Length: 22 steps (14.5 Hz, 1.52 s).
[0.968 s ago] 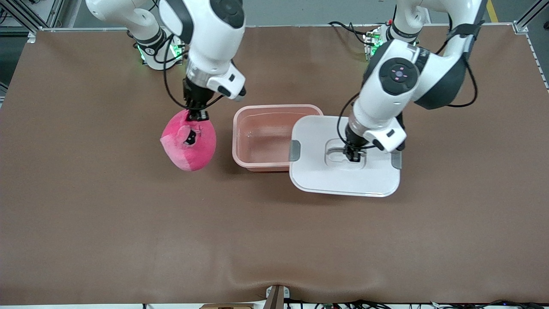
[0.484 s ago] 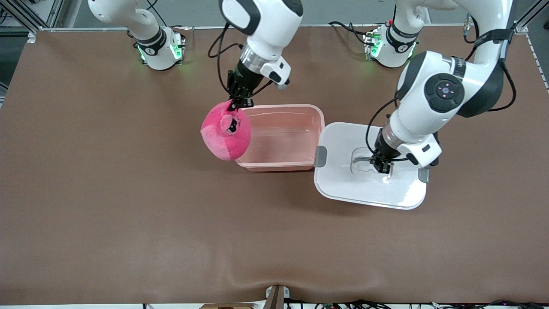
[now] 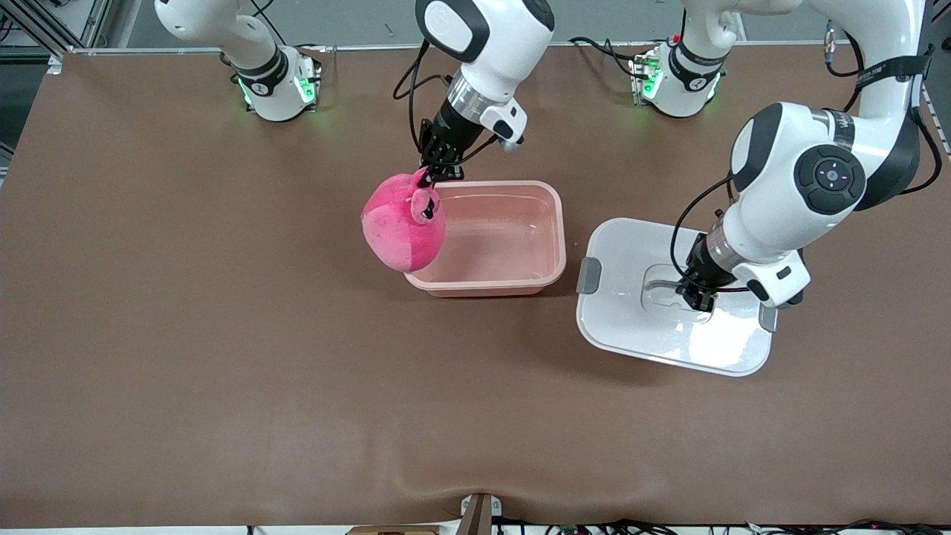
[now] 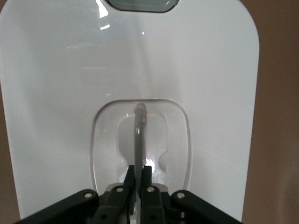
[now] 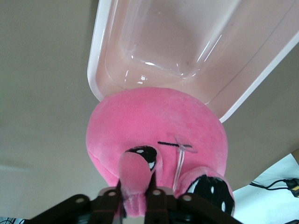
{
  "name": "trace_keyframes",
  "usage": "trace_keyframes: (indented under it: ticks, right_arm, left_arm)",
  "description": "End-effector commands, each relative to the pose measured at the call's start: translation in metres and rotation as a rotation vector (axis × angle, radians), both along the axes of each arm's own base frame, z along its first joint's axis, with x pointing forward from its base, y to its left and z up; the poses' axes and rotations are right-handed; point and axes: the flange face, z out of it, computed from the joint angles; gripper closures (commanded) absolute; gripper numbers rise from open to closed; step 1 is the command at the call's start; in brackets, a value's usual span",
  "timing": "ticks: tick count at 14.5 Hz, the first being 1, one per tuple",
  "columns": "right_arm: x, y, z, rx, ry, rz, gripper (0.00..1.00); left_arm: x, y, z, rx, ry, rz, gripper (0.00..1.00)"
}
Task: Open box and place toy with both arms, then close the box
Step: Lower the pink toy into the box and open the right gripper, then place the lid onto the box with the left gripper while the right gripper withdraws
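The pale pink box stands open and empty at the table's middle. It also shows in the right wrist view. My right gripper is shut on a flap of the hot-pink toy, which hangs over the box's rim at the right arm's end. In the right wrist view the toy hangs below the gripper. The white lid is held up over the table beside the box, toward the left arm's end. My left gripper is shut on the lid's clear handle, and the lid fills the left wrist view.
The brown table stretches wide around the box. Two arm bases stand at the table's edge farthest from the front camera. A grey clip sits on the lid's side facing the box.
My right gripper carried the toy from beside the box to over its rim. My left gripper carried the lid away from the box toward the left arm's end.
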Motion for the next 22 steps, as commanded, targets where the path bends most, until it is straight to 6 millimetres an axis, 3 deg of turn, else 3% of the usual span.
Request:
trace_keyframes:
  ticks: [1,3,6,8,11,13,17,20,22]
  right_arm:
    - [0.003,0.003,0.031,-0.001,-0.027,-0.033,0.00]
    - [0.004,0.001,0.057,0.017,-0.035,-0.056,0.00]
    - [0.010,-0.006,0.064,0.023,-0.038,-0.073,0.00]
    - [0.025,-0.018,0.066,0.026,-0.040,-0.100,0.00]
    - [0.061,-0.051,0.077,0.074,-0.045,-0.187,0.00]
    - [0.102,-0.094,0.094,0.144,-0.063,-0.282,0.00]
    - [0.174,-0.205,0.108,0.249,-0.031,-0.525,0.00]
    - [0.207,-0.275,0.110,0.275,-0.061,-0.697,0.00]
    - [0.225,-0.332,0.113,0.321,-0.056,-0.836,0.00]
  left_arm:
    - [-0.004,0.001,0.005,0.000,-0.002,-0.019,1.00]
    - [-0.004,0.000,0.005,0.000,-0.002,-0.020,1.00]
    - [-0.004,0.000,0.005,0.000,-0.002,-0.020,1.00]
    - [-0.004,0.000,0.005,0.000,-0.002,-0.020,1.00]
    - [-0.004,0.000,0.004,0.000,0.000,-0.020,1.00]
    - [-0.004,0.000,0.003,0.000,0.001,-0.020,1.00]
    - [-0.004,-0.002,0.001,0.001,0.004,-0.023,1.00]
    - [-0.008,-0.017,0.003,-0.004,0.003,-0.021,1.00]
    - [-0.014,-0.034,0.003,-0.011,0.006,-0.002,1.00]
